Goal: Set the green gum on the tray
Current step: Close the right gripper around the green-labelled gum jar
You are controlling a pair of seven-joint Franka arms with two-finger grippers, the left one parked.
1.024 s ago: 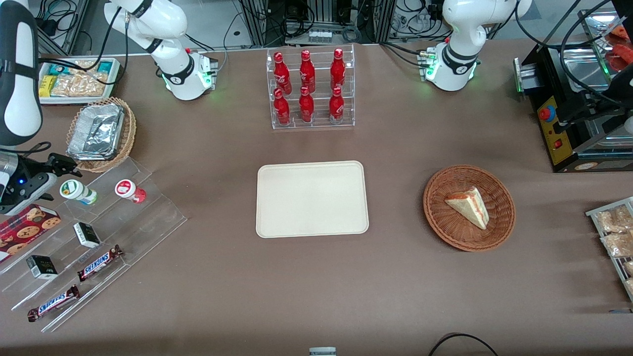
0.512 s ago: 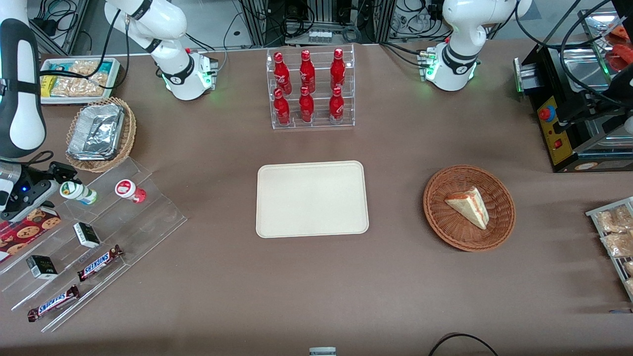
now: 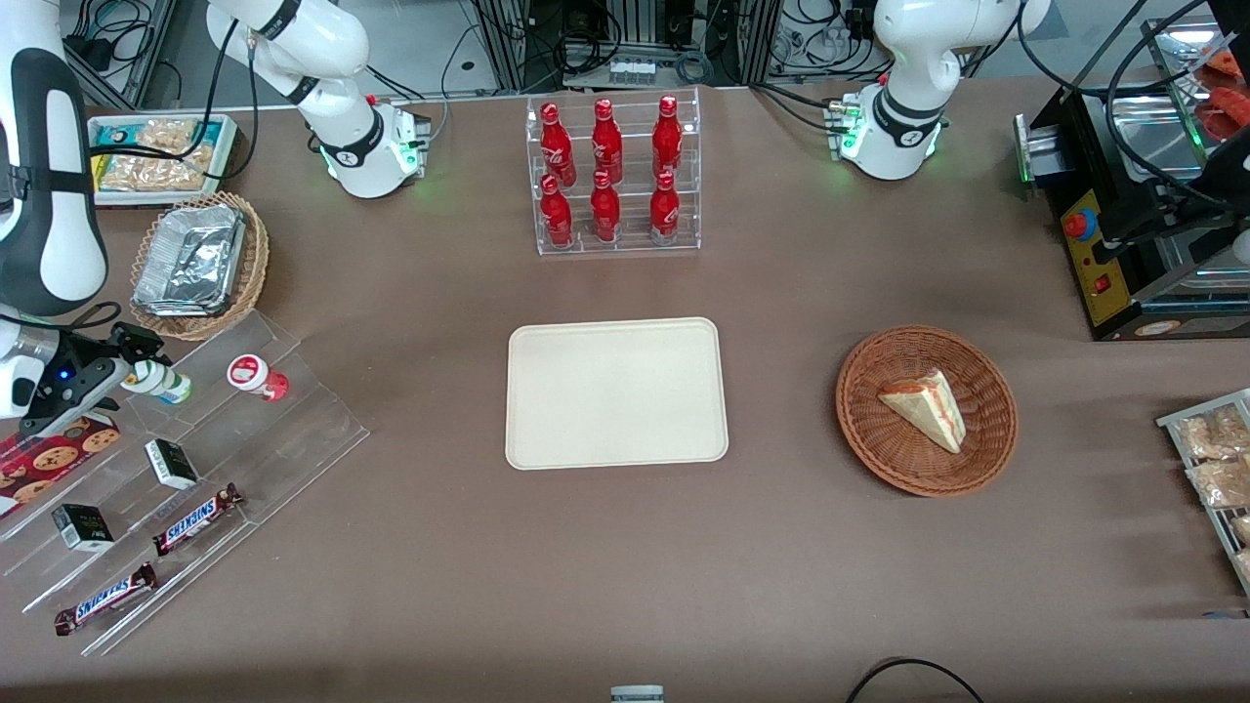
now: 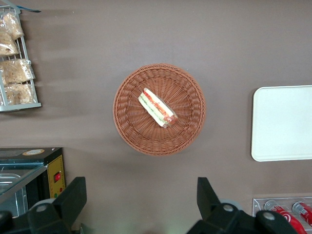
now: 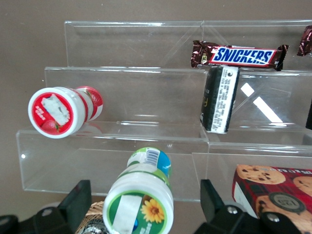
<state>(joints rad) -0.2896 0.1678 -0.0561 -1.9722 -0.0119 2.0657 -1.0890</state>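
White glossy right arm (image 3: 44, 166) with wide black band along its link, thin black cable looping beside it. Wrist section grey-white, small blue LED lit. Claw (image 3: 132, 361) black, two blocky angular fingers (image 5: 73, 202) with round screw heads visible at their bases. Base (image 3: 366, 146) white, rounded, black ring collar, green glowing light.
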